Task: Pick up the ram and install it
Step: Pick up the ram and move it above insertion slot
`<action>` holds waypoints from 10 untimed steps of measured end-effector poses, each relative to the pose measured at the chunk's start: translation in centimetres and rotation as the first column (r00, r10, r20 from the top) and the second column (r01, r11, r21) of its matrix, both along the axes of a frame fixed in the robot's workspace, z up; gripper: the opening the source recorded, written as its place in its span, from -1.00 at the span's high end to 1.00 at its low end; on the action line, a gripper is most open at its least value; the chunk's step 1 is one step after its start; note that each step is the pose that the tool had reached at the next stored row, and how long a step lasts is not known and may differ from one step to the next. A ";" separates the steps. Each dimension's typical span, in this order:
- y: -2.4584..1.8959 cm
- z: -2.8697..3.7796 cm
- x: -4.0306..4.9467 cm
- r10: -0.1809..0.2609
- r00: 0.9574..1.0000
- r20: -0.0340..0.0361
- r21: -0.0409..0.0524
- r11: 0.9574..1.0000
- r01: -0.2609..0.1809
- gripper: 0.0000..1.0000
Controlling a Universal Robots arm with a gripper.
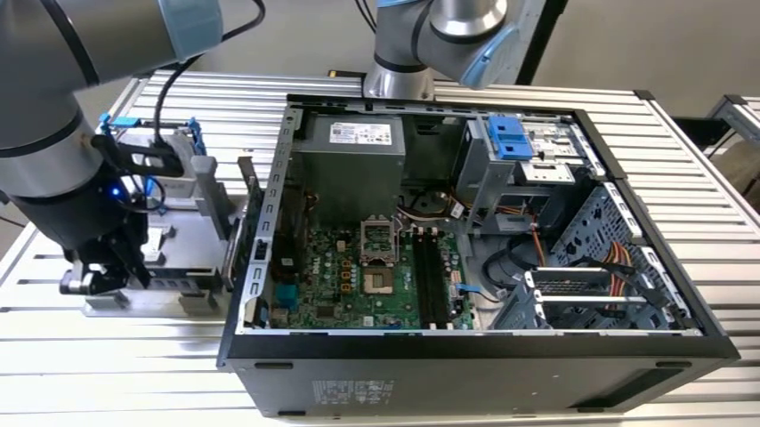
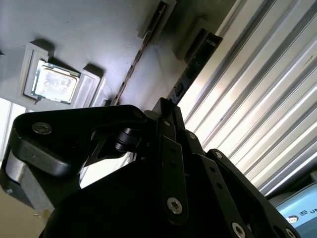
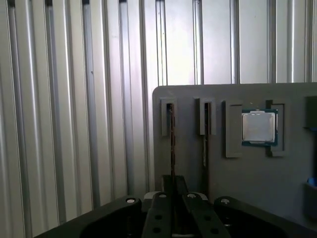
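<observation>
Ribbed metal table bears grey tray holding the ram.

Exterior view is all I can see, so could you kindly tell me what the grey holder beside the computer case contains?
Observer: In the first wrist view, the ram stands on edge in a slot of the grey holder, with a second stick in the next slot.
Operator: Thank you; does it hold anything else?
Observer: A processor chip lies flat in a recess beyond the second stick.
Operator: Which stick is being approached?
Observer: The gripper sits in line with the ram, the stick farther from the chip.
</observation>
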State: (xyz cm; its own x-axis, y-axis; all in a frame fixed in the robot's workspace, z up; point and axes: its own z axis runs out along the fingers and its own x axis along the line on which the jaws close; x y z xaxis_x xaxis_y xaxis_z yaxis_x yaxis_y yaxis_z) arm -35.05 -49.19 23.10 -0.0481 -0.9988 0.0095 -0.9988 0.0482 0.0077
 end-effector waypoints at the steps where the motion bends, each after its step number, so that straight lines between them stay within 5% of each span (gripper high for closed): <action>1: 0.00 0.07 0.00 0.000 1.000 0.000 0.000 1.000 0.000 1.00; 10: 0.00 0.70 0.00 0.000 1.000 0.000 0.000 1.000 0.000 1.00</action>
State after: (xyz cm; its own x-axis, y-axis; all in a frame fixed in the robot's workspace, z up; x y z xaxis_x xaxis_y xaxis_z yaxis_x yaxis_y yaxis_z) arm -35.05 -49.19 23.80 -0.0482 -0.9988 0.0095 -0.9988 0.0482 0.0076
